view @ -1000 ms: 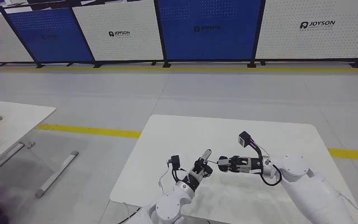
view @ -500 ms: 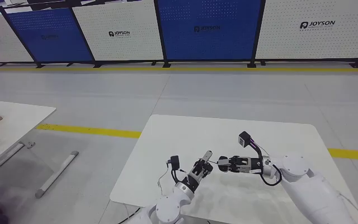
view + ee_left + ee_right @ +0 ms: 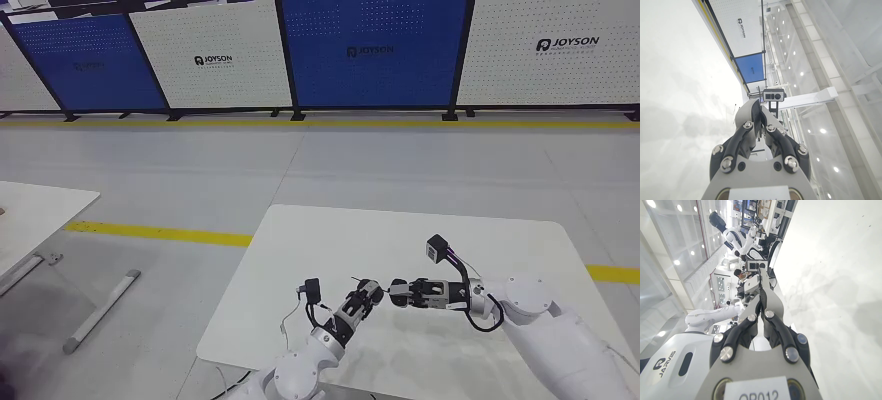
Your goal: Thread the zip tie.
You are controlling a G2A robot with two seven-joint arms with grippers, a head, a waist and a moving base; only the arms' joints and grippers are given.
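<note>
The left pincer [image 3: 758, 103] pinches a thin black plastic zip tie [image 3: 759, 91], whose strap pokes past its tips. The right pincer [image 3: 761, 289] (facing it, tips nearly touching) also pinches the tie, above the white desk [image 3: 500, 240].

Zip tie [image 3: 759, 92] a thin strand, mostly hidden inside the left tool [image 3: 757, 103], its ends too small to tell

I record a logo with lettering on each far wall panel [image 3: 375, 50]. A white label [image 3: 756, 387] with dark letters and digits sits at the base of the right pincer [image 3: 760, 273]. A second label [image 3: 758, 192] on the left pincer [image 3: 758, 103] is cut off, illegible.
</note>
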